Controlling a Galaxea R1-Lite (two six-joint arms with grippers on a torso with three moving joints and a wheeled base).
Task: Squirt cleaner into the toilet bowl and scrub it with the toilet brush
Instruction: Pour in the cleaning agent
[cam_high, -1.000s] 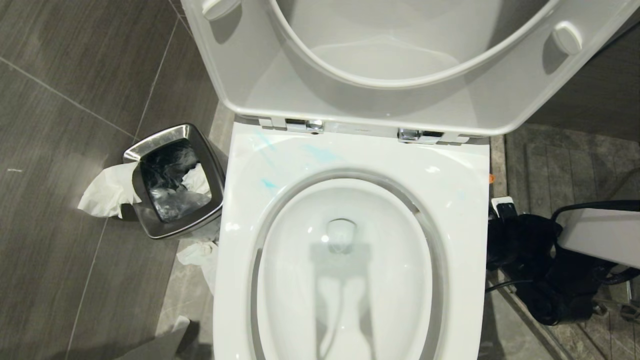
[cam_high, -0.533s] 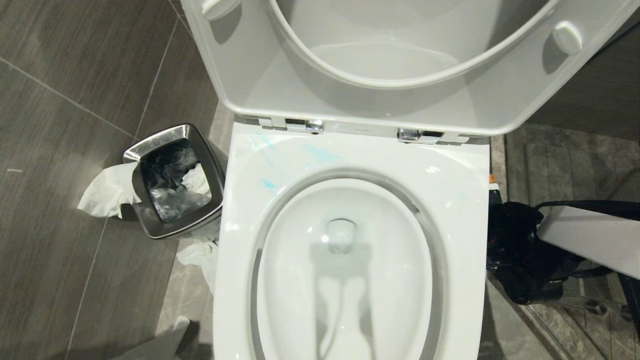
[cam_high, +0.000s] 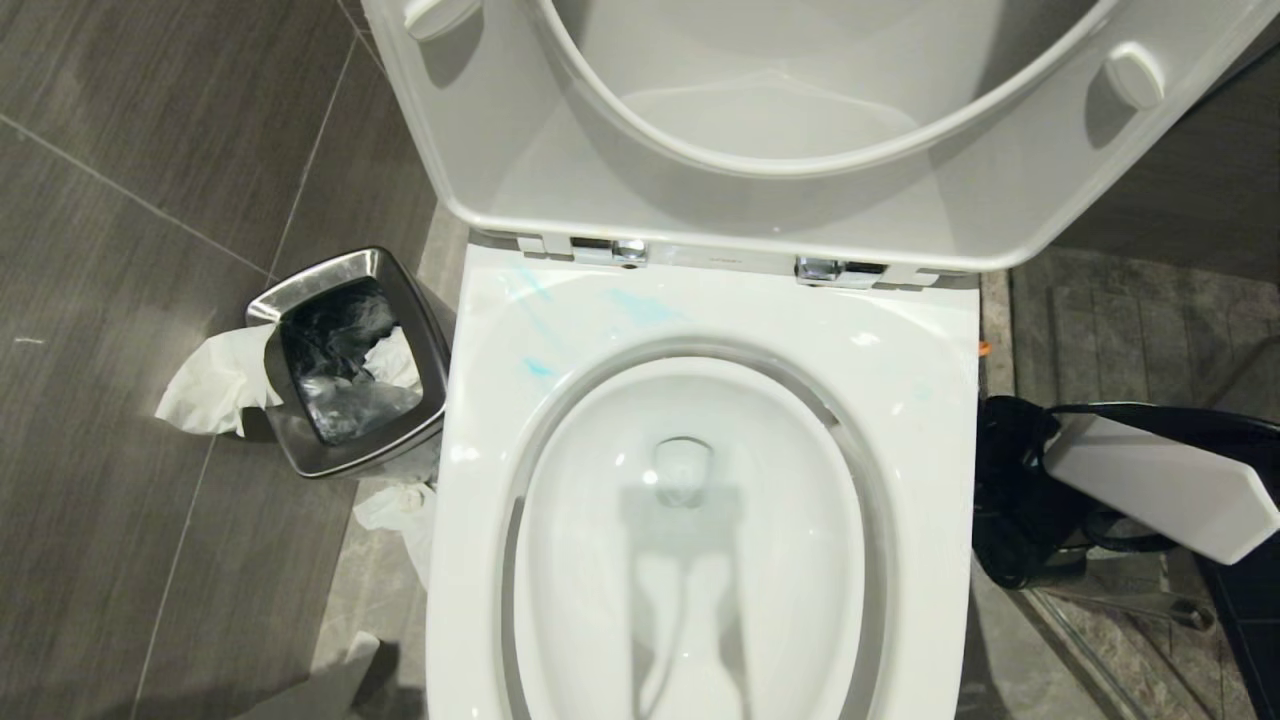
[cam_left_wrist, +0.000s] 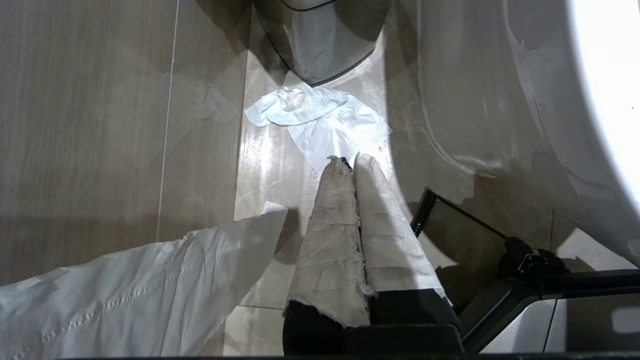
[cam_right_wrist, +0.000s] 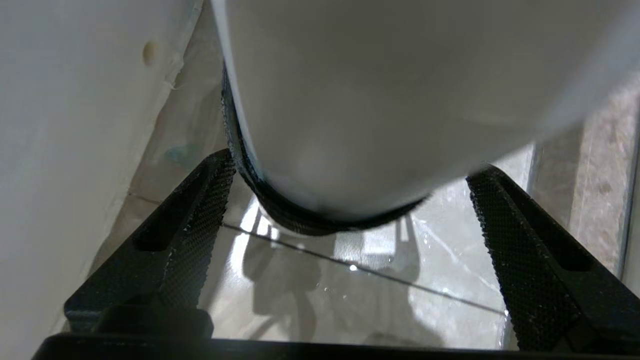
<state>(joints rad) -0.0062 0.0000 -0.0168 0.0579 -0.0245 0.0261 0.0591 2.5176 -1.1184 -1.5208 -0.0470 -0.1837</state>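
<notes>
While the lid stands raised at the top of the head view, the toilet bowl (cam_high: 690, 540) fills the centre, seat up with the lid, water at the bottom. Faint blue smears mark the rim at its back left. Left of the bowl stands a small steel waste bin (cam_high: 345, 360), black liner inside, white tissue (cam_high: 215, 385) draped over its near-left edge. More crumpled paper (cam_high: 400, 510) lies on the floor between bin and bowl. Right of the bowl, low beside the rim, the right arm (cam_high: 1150, 480) shows as a white link over black parts; its gripper cannot be made out here. Neither cleaner bottle nor brush is visible in this view.

Left wrist view: left gripper (cam_left_wrist: 352, 162) hangs over the floor, fingers pressed together and wrapped in white paper. Ahead lies a flattened tissue (cam_left_wrist: 320, 117), beyond it the bin's base (cam_left_wrist: 320, 50). The toilet's outer wall (cam_left_wrist: 500, 100) runs alongside. A long sheet of paper (cam_left_wrist: 140, 295) trails nearby.

Right wrist view: right gripper (cam_right_wrist: 350, 200), jaws spread wide, empty. Between them, close, sits a rounded white body with a black rim (cam_right_wrist: 300, 220); what it is cannot be told. Wet, glossy floor below.
</notes>
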